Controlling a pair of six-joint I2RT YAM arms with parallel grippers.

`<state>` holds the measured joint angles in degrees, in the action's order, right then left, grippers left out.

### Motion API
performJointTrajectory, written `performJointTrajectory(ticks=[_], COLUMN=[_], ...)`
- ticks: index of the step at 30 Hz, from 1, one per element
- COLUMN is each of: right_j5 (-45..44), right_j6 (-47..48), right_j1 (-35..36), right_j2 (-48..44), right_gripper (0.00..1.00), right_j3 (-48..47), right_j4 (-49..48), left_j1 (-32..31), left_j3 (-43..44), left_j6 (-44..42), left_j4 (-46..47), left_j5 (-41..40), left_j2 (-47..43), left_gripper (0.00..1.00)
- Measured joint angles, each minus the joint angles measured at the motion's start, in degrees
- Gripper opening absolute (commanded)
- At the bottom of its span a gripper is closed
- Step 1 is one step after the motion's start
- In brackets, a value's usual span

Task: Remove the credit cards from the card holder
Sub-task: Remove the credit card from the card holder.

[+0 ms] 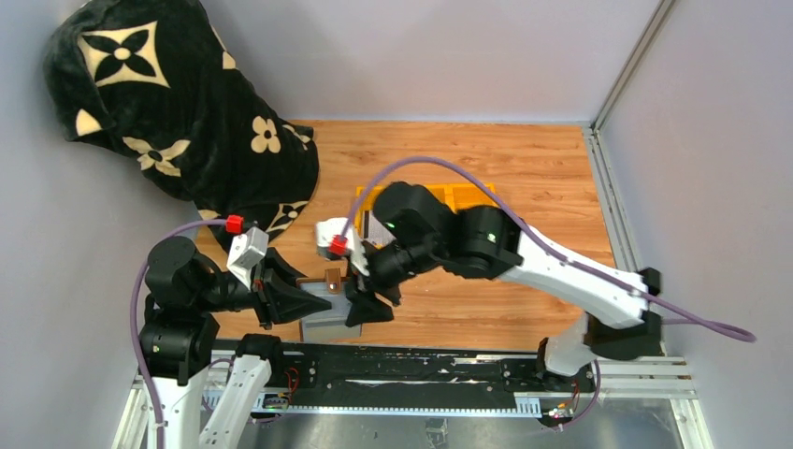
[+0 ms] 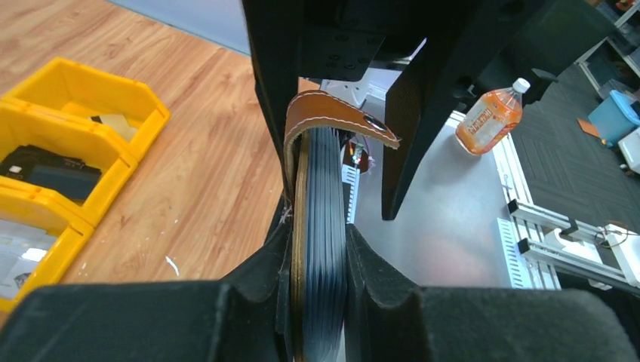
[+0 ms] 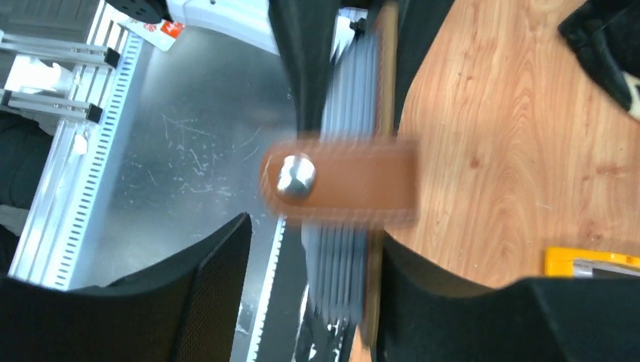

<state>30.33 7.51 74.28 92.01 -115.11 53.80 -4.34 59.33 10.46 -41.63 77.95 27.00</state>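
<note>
card holder point(image 2: 306, 226) up on edge between both grippers, at the near table edge
left gripper point(image 2: 321, 275) clenched on its sides; right gripper point(image 3: 302, 294) spread loosely around it, snap tab point(image 3: 340, 177) arched over top

Black-white arms point(image 1: 561, 271), purple cables point(image 1: 430, 161), seemingly red plugs point(image 1: 234, 224)

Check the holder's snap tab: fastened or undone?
Undone: left wrist view shows the snap tab arching over the card holder, its end hanging free.

Brown card holder point(image 2: 332, 113), blurred snap point(image 3: 294, 177) seemingly silver, yellow tray point(image 2: 113, 92), black cream-flowered blanket point(image 1: 187, 140)
</note>
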Motion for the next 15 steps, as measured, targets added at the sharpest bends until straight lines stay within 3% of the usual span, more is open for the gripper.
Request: performJointTrajectory(ticks=[3,8,12,15], right_j5=[1.38,1.55,-0.57,-2.73], right_j6=[-4.13,-18.38,-28.92,-34.51], right_j1=[-0.44,-2.93,-3.56,-3.72], right_j2=[-10.58,-26.73,-29.16,-28.28], right_gripper=[0.65,0.58,0.56,0.51], right_j3=[16.44,42.32,51.93,55.36], right_j4=[-15.8,-49.44,-69.4,-78.84], left_j1=[-0.04,-0.04,-0.04,-0.11], left_j3=[2.86,7.13,8.9,4.48], left_j6=[0.04,0.74,4.07,14.34], left_j4=[-0.59,-0.63,0.92,11.37], left_j5=[-0.48,-2.56,-5.38,-7.5], left_j2=[1.29,2.27,2.43,0.33], left_gripper=[0.0,0.0,0.0,0.0])
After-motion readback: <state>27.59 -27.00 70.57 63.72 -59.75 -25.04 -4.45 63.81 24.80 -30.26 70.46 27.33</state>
